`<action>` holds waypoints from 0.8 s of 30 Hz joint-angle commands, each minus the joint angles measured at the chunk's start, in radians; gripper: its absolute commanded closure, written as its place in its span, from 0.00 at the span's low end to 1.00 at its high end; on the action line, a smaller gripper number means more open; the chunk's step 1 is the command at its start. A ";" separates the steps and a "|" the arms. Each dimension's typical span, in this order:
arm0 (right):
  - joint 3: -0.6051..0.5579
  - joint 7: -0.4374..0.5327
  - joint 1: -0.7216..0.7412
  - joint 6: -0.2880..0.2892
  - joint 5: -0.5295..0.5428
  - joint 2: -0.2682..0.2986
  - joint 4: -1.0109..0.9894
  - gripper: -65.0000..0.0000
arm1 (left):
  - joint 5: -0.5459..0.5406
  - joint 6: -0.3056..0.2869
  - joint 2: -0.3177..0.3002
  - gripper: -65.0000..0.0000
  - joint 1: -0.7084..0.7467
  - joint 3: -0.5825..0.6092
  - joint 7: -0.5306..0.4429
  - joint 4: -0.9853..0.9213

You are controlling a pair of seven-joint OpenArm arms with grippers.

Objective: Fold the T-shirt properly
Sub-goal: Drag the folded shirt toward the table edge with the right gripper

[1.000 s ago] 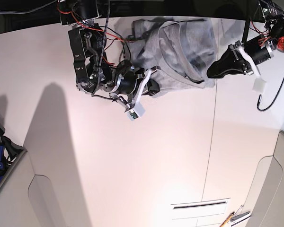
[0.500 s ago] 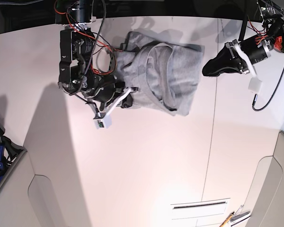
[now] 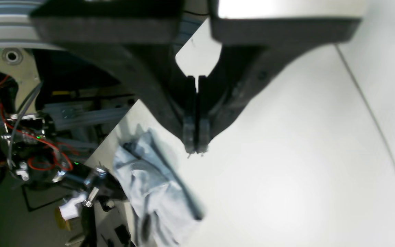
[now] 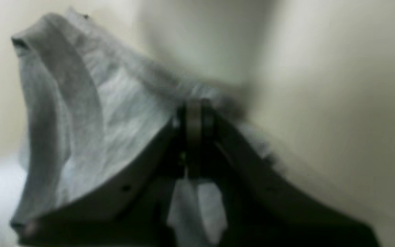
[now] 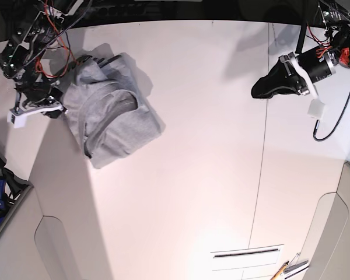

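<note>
Base view: high overhead, straight down on the white table [image 5: 210, 175]. Left wrist view: close behind its jaws, angled toward the table [image 3: 303, 164]. Right wrist view: close, blurred. T-shirt [image 5: 108, 125] on the table shared by all: [image 3: 153, 192], [image 4: 91, 113].

Bright overhead light, soft shadows on the table [image 5: 192, 175], right wrist view blurred, perhaps motion, edges bowed
</note>
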 commanded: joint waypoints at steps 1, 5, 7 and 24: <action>0.031 0.014 0.012 0.000 0.013 0.015 0.019 1.00 | -0.028 -0.009 -0.021 1.00 -0.011 -0.005 -0.018 0.016; 0.159 0.026 0.012 -0.006 0.019 0.036 0.019 1.00 | -0.028 -0.009 -0.053 1.00 -0.016 -0.005 -0.022 0.016; 0.208 0.039 0.013 -0.020 0.019 0.047 0.019 1.00 | -0.028 -0.009 -0.067 1.00 -0.016 -0.005 -0.023 0.016; -0.056 -0.193 0.013 0.406 0.470 0.112 0.019 1.00 | -0.028 -0.009 -0.090 1.00 -0.030 -0.005 -0.033 0.016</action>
